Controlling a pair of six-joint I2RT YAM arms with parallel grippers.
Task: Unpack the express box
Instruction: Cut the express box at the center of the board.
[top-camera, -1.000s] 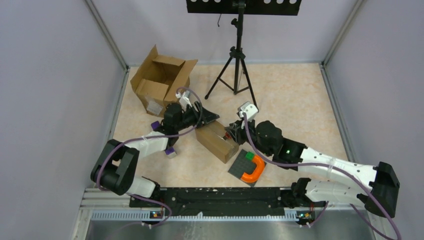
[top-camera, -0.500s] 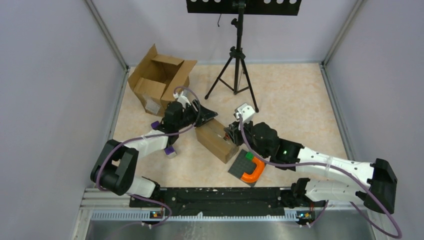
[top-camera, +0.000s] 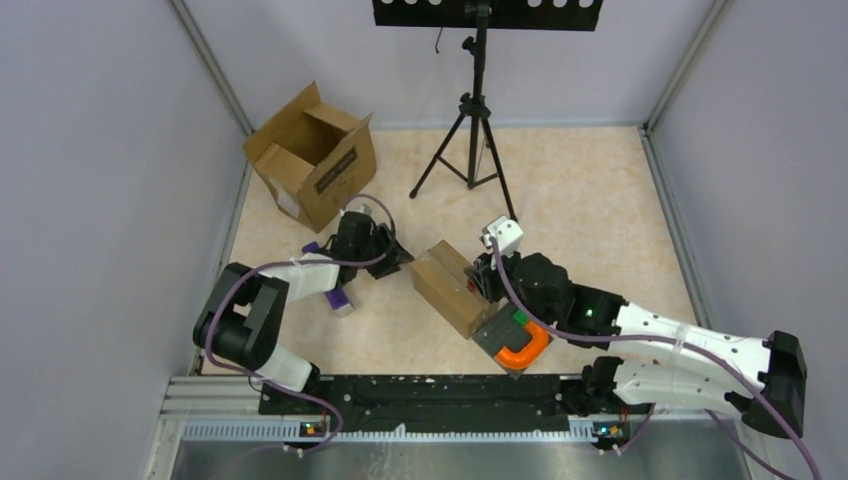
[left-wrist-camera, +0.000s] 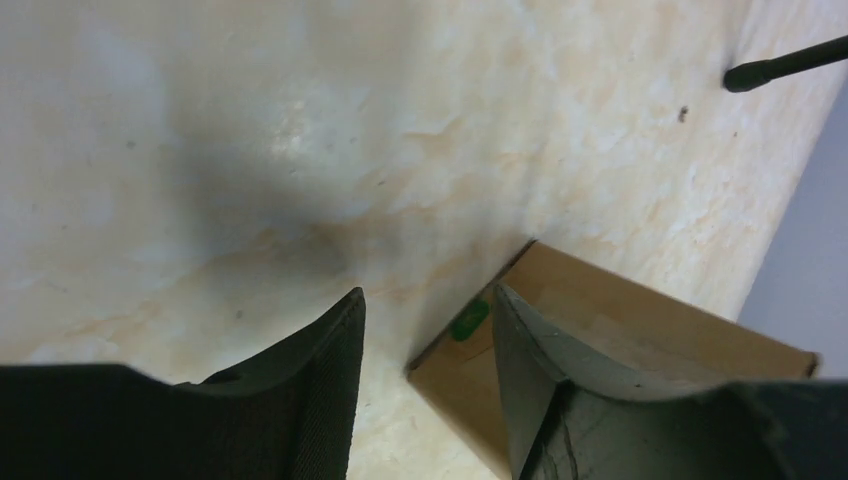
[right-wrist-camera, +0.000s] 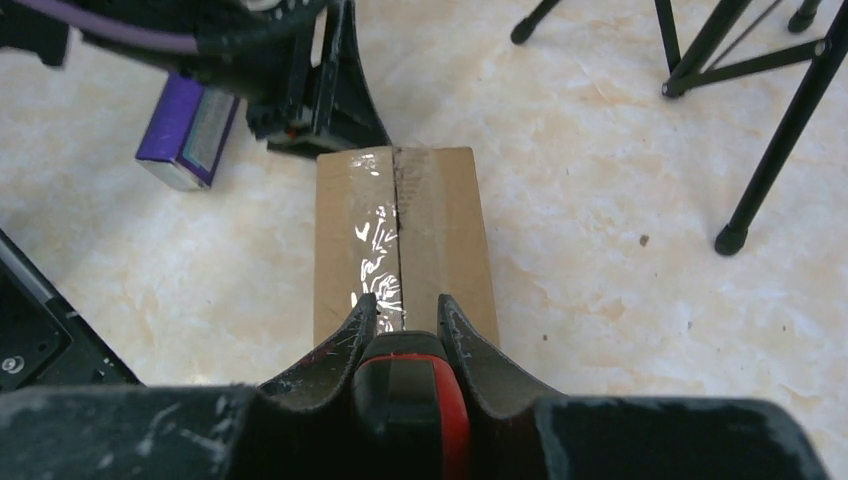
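Observation:
The express box (top-camera: 455, 288) is a small sealed brown carton lying in mid-table, clear tape along its top seam (right-wrist-camera: 392, 230). My right gripper (top-camera: 482, 278) hangs over its near end, shut on a red and black cutter (right-wrist-camera: 412, 400) that points along the seam. In the right wrist view the gripper (right-wrist-camera: 405, 312) sits just above the tape. My left gripper (top-camera: 396, 258) stands open at the box's far-left end. In the left wrist view its fingers (left-wrist-camera: 312, 390) straddle bare table, and the box corner (left-wrist-camera: 620, 340) lies by the right one, not gripped.
An open empty carton (top-camera: 310, 160) stands at the back left. A black tripod (top-camera: 472, 130) rises behind the box. A purple block (top-camera: 338, 296) lies under the left arm. A grey plate with an orange U-piece (top-camera: 520, 345) sits against the box's near right.
The express box has swung and slid toward the near right with the right gripper. The left gripper came off it and drew back left. The open carton turned and shifted left.

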